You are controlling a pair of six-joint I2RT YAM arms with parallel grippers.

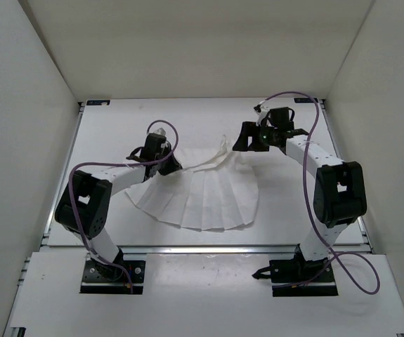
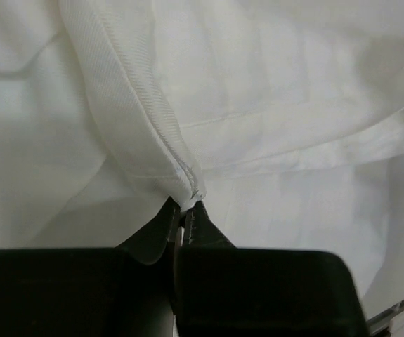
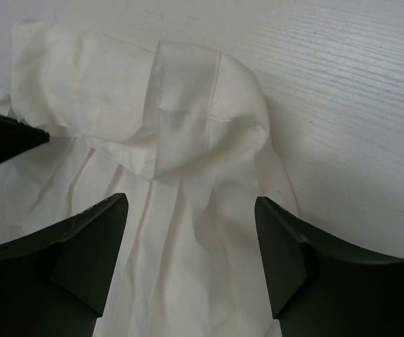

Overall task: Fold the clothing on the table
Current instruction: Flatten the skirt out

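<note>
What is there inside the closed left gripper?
A seamed fold of the white skirt is pinched in the left gripper; how much fabric sits between its fingers is hidden.

Top view: upper left edge of white pleated thin-fabric skirt (image 1: 209,200) covered by black-and-white left arm (image 1: 128,172); tips of left gripper (image 2: 187,208) and right gripper (image 3: 191,203) in view. Left wrist view: skirt cropped on all sides, matte white table (image 1: 293,217) possibly wholly hidden beneath. Right wrist view: hem cut off at bottom edge.
</note>
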